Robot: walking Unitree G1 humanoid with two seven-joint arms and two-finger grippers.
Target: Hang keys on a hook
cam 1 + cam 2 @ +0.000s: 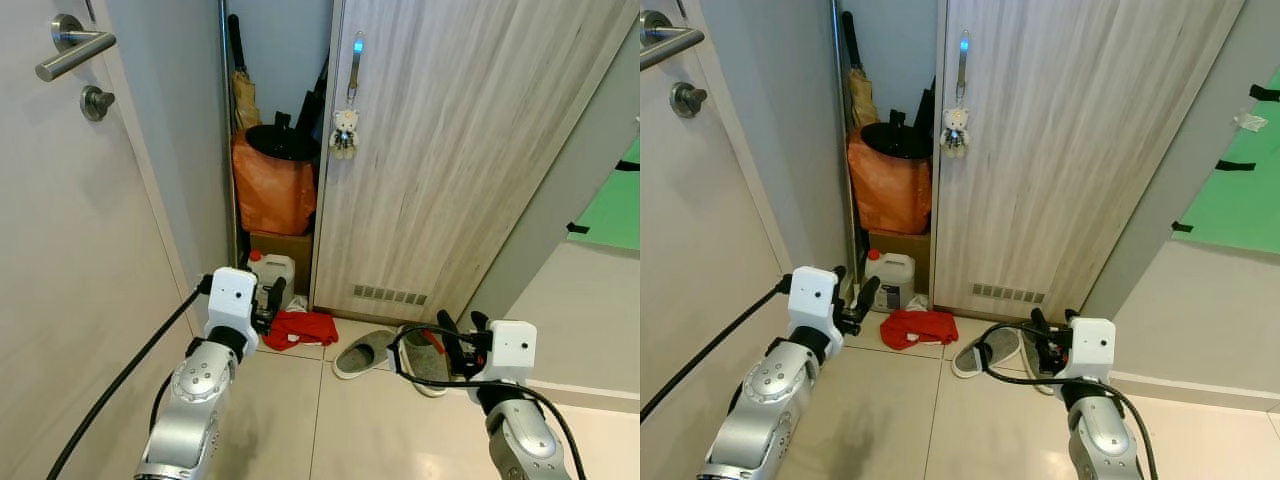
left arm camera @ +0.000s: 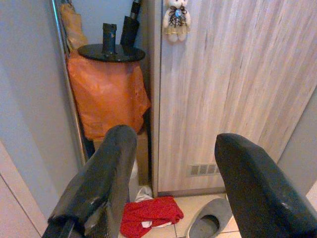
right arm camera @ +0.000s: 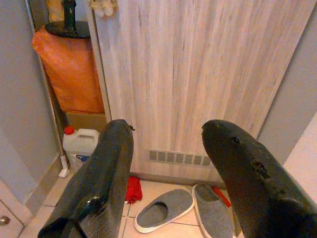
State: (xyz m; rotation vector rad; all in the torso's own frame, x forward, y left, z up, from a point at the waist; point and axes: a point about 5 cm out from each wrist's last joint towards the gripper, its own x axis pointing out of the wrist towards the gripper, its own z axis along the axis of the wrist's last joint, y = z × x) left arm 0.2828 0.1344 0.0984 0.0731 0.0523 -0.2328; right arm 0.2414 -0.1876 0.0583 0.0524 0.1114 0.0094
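Up on the far wooden cabinet door (image 1: 470, 150), the keys (image 1: 345, 125) already hang from a hook (image 1: 357, 45) near the door's left edge, a strap running down to a small white bear charm that dangles free against the wood; I judge the hanging is done, since nothing of mine touches them. Both my arms sit low and near, well below and apart from the keys, which fits having let go. My left gripper (image 1: 272, 300) hovers near a red cloth (image 1: 300, 328) on the floor, fingers (image 2: 99, 183) spread wide with nothing between them. My right gripper (image 1: 462, 340) is likewise spread and empty, above a pair of grey slippers (image 1: 365, 352) at the cabinet's foot. Left of the cabinet, the narrow gap holds an orange bag (image 1: 270, 185) and a white jug (image 1: 275, 270).
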